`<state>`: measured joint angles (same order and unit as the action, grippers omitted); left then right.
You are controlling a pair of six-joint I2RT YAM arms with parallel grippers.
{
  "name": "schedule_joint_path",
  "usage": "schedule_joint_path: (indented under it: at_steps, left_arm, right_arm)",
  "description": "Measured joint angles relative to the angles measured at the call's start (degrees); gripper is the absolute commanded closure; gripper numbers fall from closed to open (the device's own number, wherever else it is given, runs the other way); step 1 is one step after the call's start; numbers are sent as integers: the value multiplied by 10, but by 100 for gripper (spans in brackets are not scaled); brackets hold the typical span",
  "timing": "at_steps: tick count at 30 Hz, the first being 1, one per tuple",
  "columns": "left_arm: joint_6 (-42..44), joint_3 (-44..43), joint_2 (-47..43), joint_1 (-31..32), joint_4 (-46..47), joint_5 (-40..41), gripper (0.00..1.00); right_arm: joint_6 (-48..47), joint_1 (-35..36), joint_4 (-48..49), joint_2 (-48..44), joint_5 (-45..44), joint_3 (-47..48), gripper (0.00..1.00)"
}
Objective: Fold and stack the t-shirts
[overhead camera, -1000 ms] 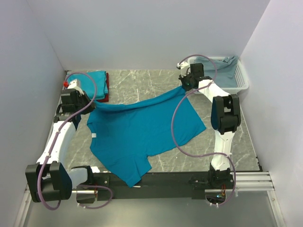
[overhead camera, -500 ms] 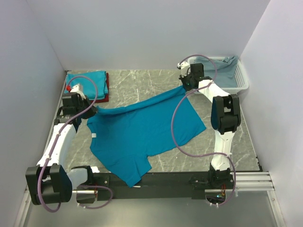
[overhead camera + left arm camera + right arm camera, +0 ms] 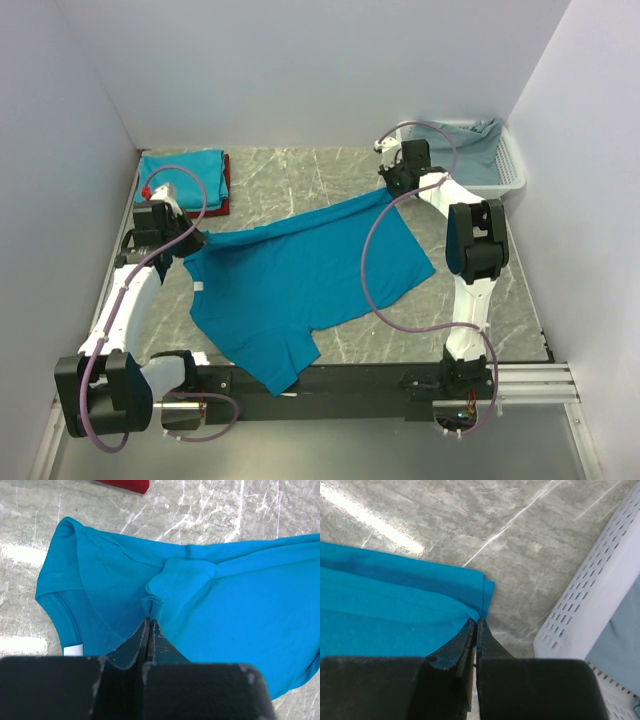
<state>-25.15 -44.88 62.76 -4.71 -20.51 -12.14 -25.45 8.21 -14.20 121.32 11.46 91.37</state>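
Pincers on both arms pinch the teal t-shirt [image 3: 300, 270], which lies spread on the desk [image 3: 300, 175] between them: the left pincer [image 3: 149, 621] is pressed together on a bunched fold beside the collar, the right pincer [image 3: 476, 622] on a corner of the cloth near the white lattice basket [image 3: 590, 605]. Since a second ago the left pincer has drawn back toward the near edge, dragging that shoulder along and uncovering more of the folded teal shirt [image 3: 183, 165] on the dark red shirt [image 3: 224, 185] at the far left corner
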Motion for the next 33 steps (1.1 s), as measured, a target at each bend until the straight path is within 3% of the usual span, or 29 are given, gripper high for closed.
schedule_joint_path:
  at_steps: [33]
  left_arm:
    - [-9, 25, -8, 0, -17, -37, 100]
  right_arm:
    - [-89, 2, -22, -27, -17, -34, 100]
